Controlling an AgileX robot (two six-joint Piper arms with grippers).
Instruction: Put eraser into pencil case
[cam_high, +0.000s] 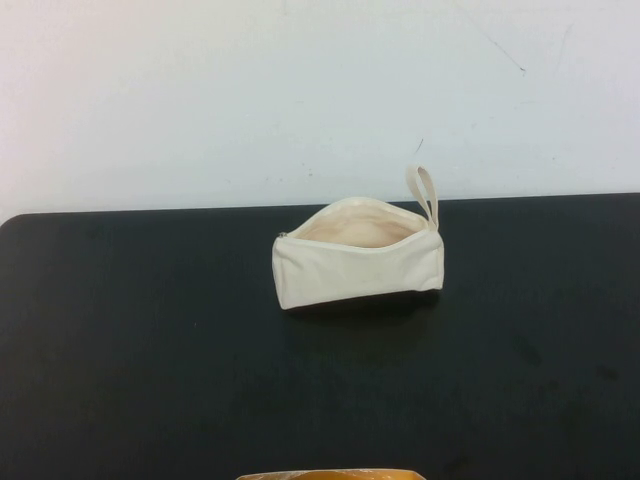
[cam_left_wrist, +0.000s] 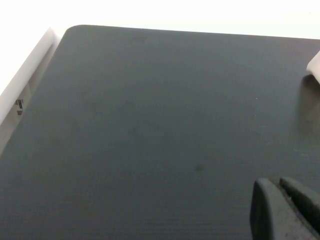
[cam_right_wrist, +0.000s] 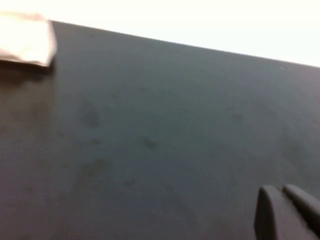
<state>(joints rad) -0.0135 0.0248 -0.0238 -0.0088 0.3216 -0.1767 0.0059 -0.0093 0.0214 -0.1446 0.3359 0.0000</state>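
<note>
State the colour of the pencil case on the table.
Cream off-white; the pencil case shows best in the high view. Left gripper and right gripper hover apart over the table.

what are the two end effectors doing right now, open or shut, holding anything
left end effector: shut, empty, parked above bare black table.
right end effector: shut, empty, also above bare table, away from the pencil case.

Lab bench, black tabletop, white wall

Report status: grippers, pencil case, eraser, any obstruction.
Left gripper and right gripper both shut, low over bare table. Pencil case unzipped, mouth open, near far edge. Eraser not in view. Nothing blocking the case.
</note>
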